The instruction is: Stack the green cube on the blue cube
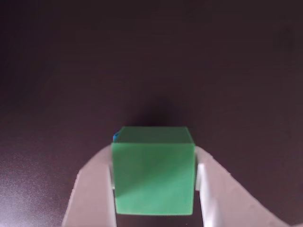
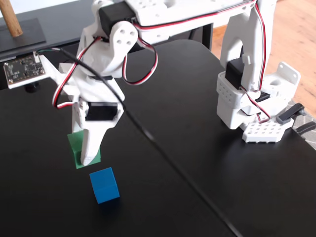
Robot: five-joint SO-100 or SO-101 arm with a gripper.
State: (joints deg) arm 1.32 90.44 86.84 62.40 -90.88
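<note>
Hand point(image 1: 154, 198) clamped on green cube point(image 1: 154, 172); blue cube point(image 2: 104, 185) a mere sliver at wrist, whole in fixed view.

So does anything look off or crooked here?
Nothing spilled or damaged. The gripper holds the green cube squarely between its fingers, clear of the table. The blue cube sits upright below it, only a sliver showing in the wrist view.

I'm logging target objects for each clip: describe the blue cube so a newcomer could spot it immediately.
Start at the white robot arm reaching over the black table in the fixed view. Its fingers hold the green cube. Just below that, resting alone on the table, is the blue cube: same size, but bright blue and ungripped.
</note>
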